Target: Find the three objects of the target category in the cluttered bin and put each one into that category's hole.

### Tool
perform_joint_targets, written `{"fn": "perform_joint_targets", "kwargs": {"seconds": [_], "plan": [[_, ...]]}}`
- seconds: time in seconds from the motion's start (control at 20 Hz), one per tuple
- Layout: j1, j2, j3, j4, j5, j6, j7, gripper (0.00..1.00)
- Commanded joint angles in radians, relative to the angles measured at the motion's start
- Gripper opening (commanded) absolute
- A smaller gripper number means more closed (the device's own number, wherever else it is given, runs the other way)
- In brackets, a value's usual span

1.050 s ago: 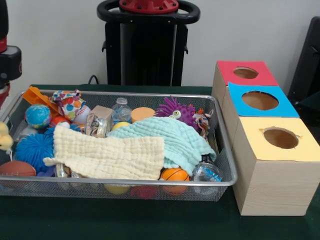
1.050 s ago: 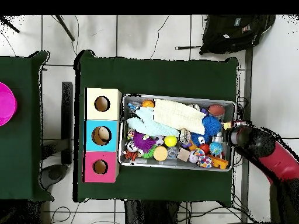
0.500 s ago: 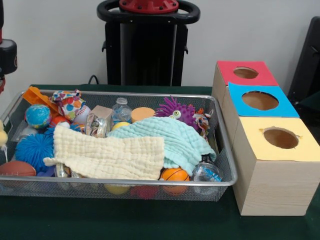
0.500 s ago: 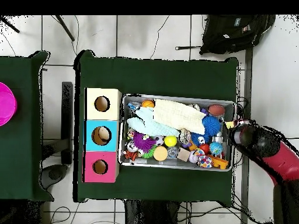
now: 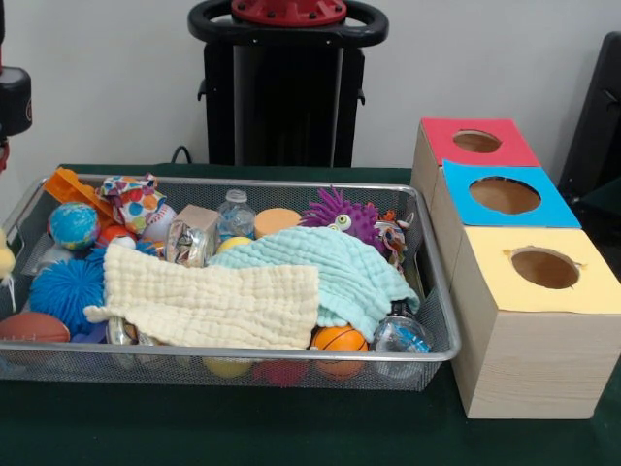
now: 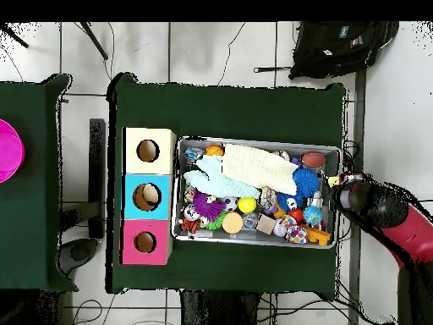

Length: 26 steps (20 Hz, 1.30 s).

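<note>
A wire bin (image 5: 432, 291) full of toys sits on the green tabletop (image 5: 291, 427), filling the left and middle of the front view. On top lie a pale yellow cloth (image 5: 209, 303) and a mint green cloth (image 5: 330, 267), side by side and touching. A fuzzy blue ball (image 5: 64, 289) sits at the left end, with a little globe ball (image 5: 74, 223) behind it. A purple spiky toy (image 5: 340, 216) peeks out at the back. A small orange basketball (image 5: 340, 339) rests against the front wall.

At the right stand three wooden boxes in a row, each with a round hole: a red box (image 5: 475, 142), a blue box (image 5: 503, 194) and a yellow box (image 5: 543, 268).

In the overhead view, the red and black arm (image 6: 380, 212) hangs just past the right end of the bin. Its jaws are set almost closed.
</note>
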Motion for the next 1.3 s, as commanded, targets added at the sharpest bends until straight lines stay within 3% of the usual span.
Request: {"fn": "perform_joint_targets", "kwargs": {"seconds": [0.05, 0.5, 1.3], "plan": [[0.036, -0.015, 0.041, 0.040, -0.041, 0.108, -0.052, 0.00], [0.056, -0.070, 0.063, 0.129, -0.056, 0.058, -0.066, 0.00], [0.097, -0.088, 0.069, 0.155, -0.043, 0.080, -0.058, 0.00]]}}
